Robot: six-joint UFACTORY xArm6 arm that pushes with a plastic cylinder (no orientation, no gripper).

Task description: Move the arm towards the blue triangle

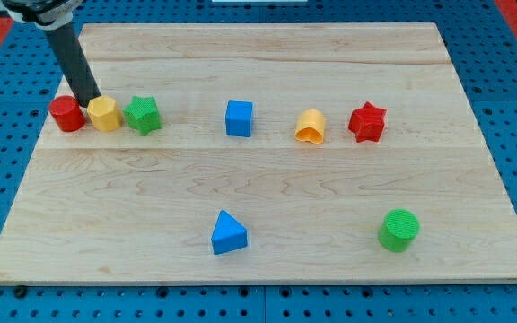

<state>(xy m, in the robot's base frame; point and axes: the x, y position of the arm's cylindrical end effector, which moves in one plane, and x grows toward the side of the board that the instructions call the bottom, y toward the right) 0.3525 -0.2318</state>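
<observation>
Resting between red cylinder (66,114) and yellow block (104,114), my tip (89,100); no jaws; blue triangle (229,233) well apart, lower right.

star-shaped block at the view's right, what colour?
Red. The red star shows clearly in the camera view, right of the orange block.

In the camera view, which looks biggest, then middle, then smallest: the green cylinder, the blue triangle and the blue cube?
1. Green cylinder and blue triangle: they look about alike, too close to rank.
2. Blue cube: looks a bit smaller, but it sits farther up the board, so distance may shrink it.
</observation>
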